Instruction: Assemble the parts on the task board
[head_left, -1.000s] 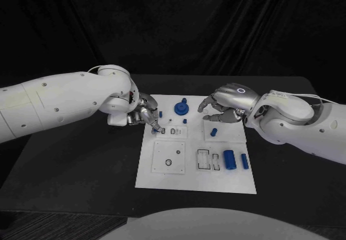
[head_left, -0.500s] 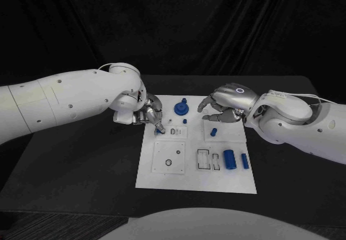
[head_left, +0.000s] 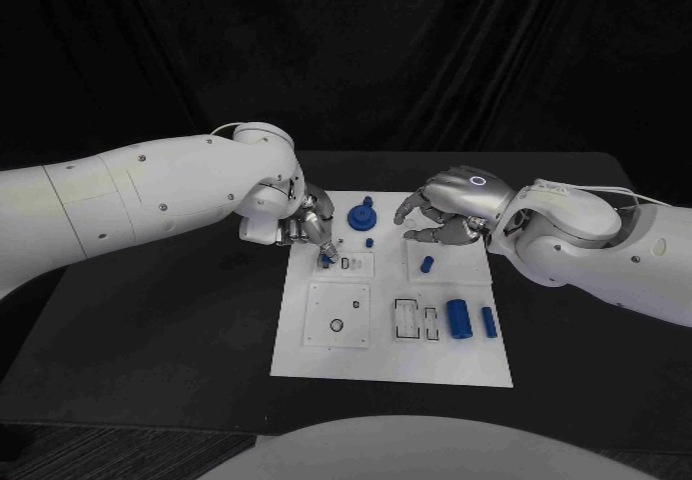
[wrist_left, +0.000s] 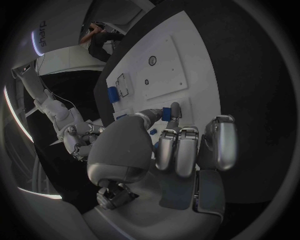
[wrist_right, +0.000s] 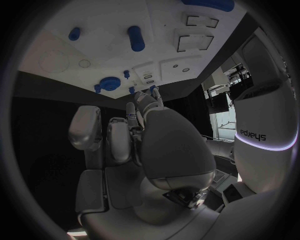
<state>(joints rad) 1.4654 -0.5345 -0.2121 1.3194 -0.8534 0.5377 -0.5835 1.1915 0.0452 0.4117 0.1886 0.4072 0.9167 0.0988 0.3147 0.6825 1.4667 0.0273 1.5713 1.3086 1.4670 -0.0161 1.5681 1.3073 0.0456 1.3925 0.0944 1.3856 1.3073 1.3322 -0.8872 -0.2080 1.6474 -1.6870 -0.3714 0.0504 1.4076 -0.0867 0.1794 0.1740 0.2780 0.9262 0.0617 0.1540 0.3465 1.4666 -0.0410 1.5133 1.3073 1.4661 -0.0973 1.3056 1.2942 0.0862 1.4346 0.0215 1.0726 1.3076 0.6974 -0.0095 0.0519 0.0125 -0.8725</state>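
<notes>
I see the task board (head_left: 335, 352), a flat white matte plate, lying in the middle of the black desk (head_left: 159, 330). Its surface carries shallow rectangular recesses and small round holes. On it stand smooth blue plastic parts: a round knob-like piece (head_left: 364, 215) at the far edge, a ribbed cylinder (head_left: 460, 318) and a slimmer cylinder (head_left: 490, 320) near the right edge, and a short peg (head_left: 428, 264) between them and the knob.

My left hand (head_left: 303, 228), silver metal with dark pads, reaches over the board's far left corner. Its fingertips (wrist_left: 175, 111) point down at a small recessed block on the board, and in the left wrist view a small blue part (wrist_left: 166, 114) sits pinched between the thumb and one finger, just above the board's surface. The other fingers are curled in beside it.

My right hand (head_left: 450, 212) hovers over the board's far right corner, just beside the knob. Its fingers are curled inward and I see nothing in them.
</notes>
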